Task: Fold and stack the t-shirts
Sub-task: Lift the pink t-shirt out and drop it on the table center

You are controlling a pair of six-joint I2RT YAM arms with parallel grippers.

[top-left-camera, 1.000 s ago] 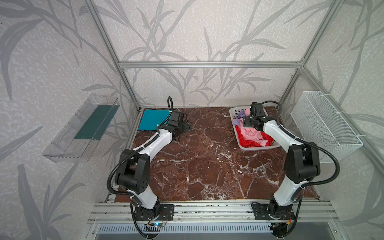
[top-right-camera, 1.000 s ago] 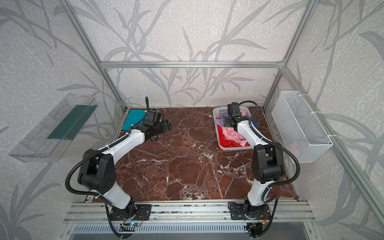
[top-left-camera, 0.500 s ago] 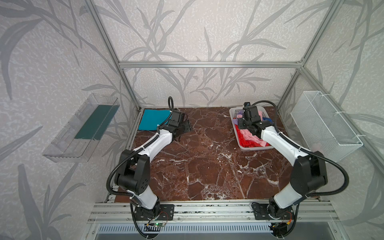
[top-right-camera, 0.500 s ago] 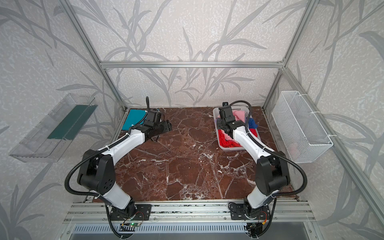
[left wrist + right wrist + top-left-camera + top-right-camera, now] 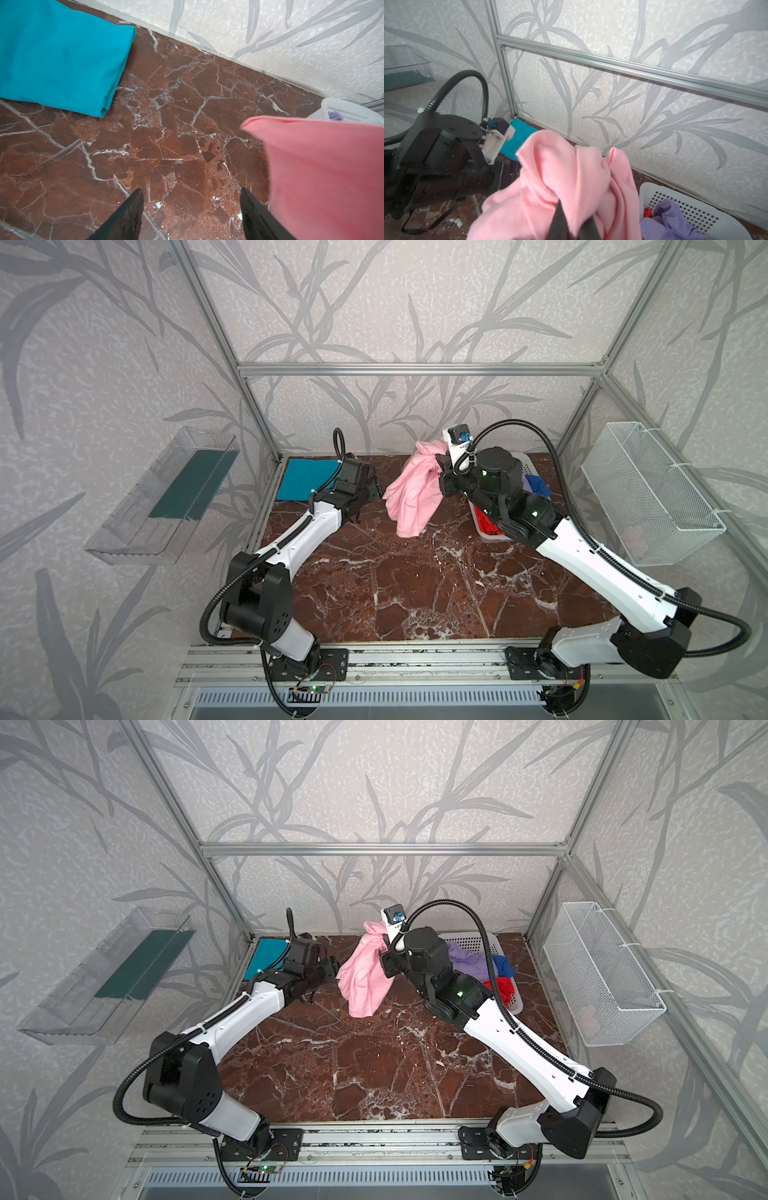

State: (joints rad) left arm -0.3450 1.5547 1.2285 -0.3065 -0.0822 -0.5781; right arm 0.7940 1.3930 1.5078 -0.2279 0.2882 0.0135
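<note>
The right claw (image 5: 574, 216) is clenched on a bunched light pink fabric t-shirt (image 5: 411, 493), which hangs over the brown marble bench (image 5: 415, 593) at twelve o'clock. The left claw (image 5: 191, 190) stands released and empty beside it, near the folded teal fabric t-shirt (image 5: 305, 479) at ten o'clock.

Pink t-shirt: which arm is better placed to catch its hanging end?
Probably the left: the left gripper is open, empty, beside the pink t-shirt; the right gripper is shut on it.
</note>
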